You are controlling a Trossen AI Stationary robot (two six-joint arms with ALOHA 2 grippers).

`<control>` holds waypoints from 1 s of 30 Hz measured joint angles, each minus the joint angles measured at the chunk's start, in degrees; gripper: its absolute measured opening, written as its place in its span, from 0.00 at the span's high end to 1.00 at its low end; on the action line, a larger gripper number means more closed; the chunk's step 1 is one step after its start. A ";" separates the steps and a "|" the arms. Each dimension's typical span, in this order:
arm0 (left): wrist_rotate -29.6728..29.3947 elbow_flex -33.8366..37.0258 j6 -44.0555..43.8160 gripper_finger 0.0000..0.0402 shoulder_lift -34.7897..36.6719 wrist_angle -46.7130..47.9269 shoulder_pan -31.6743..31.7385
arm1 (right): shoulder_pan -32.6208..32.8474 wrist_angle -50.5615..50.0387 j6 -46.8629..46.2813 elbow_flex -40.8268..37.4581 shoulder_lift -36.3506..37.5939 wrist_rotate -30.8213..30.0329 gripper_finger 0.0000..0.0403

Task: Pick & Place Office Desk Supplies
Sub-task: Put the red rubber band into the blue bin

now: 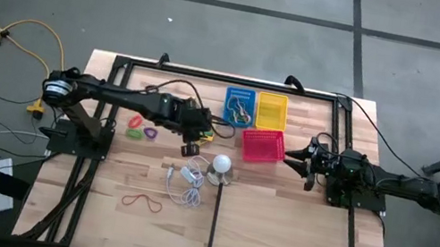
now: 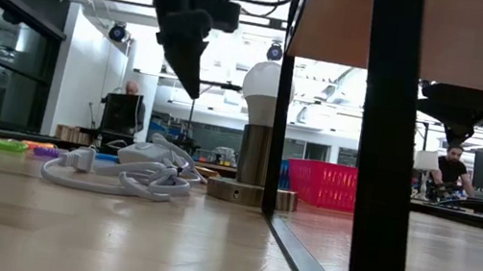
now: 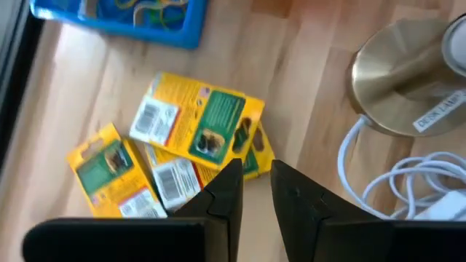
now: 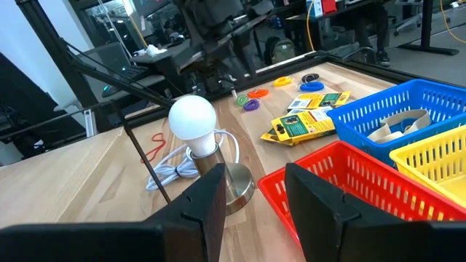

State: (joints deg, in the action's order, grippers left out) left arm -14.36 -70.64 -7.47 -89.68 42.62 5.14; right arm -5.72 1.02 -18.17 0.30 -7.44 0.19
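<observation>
From above you see the left gripper (image 1: pixel 191 148) over the table's middle beside the white bulb lamp on its brass base (image 1: pixel 220 168), with coloured plastic rings (image 1: pixel 143 128) and a red rubber band (image 1: pixel 141 202) on the wood, while the right gripper (image 1: pixel 297 160) waits by the red mesh basket (image 1: pixel 262 146). Your left wrist view shows yellow-and-green card packets (image 3: pixel 196 124) lying overlapped under parted, empty fingers (image 3: pixel 222 191). Your right wrist view shows its fingers (image 4: pixel 207 200) apart, holding nothing, and the packets beside the blue basket (image 4: pixel 397 109).
</observation>
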 joint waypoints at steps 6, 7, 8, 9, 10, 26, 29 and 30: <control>0.58 6.09 -9.19 0.83 3.49 -0.38 -3.20 | -0.01 0.00 0.01 0.00 0.00 -0.01 0.68; 0.55 7.44 -10.57 0.83 4.28 -0.60 -4.08 | -0.01 -0.04 0.00 0.01 0.00 0.00 0.68; 0.47 8.78 -12.06 0.83 5.03 -1.27 -5.09 | 0.01 -0.02 0.00 -0.01 0.00 -0.02 0.68; 0.22 10.07 -13.46 0.83 6.01 -2.00 -6.08 | 0.00 0.00 0.00 0.00 0.00 -0.02 0.68; -0.17 11.28 -14.72 0.83 6.94 -2.12 -7.18 | -0.01 0.00 0.00 -0.01 -0.02 -0.02 0.68; -7.16 17.45 -29.95 0.83 12.01 0.09 -31.61 | 0.01 -0.02 0.00 -0.01 0.00 -0.02 0.68; -8.69 18.02 -33.56 0.83 12.01 0.12 -36.65 | 0.00 0.00 0.00 0.00 0.00 -0.01 0.68; -9.37 18.25 -35.07 0.83 12.01 0.20 -38.27 | -0.01 0.00 0.00 0.01 0.00 -0.02 0.68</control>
State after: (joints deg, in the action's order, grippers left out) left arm -23.73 -52.39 -42.54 -77.67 42.82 -33.13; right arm -5.74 1.02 -18.17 0.32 -7.44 0.16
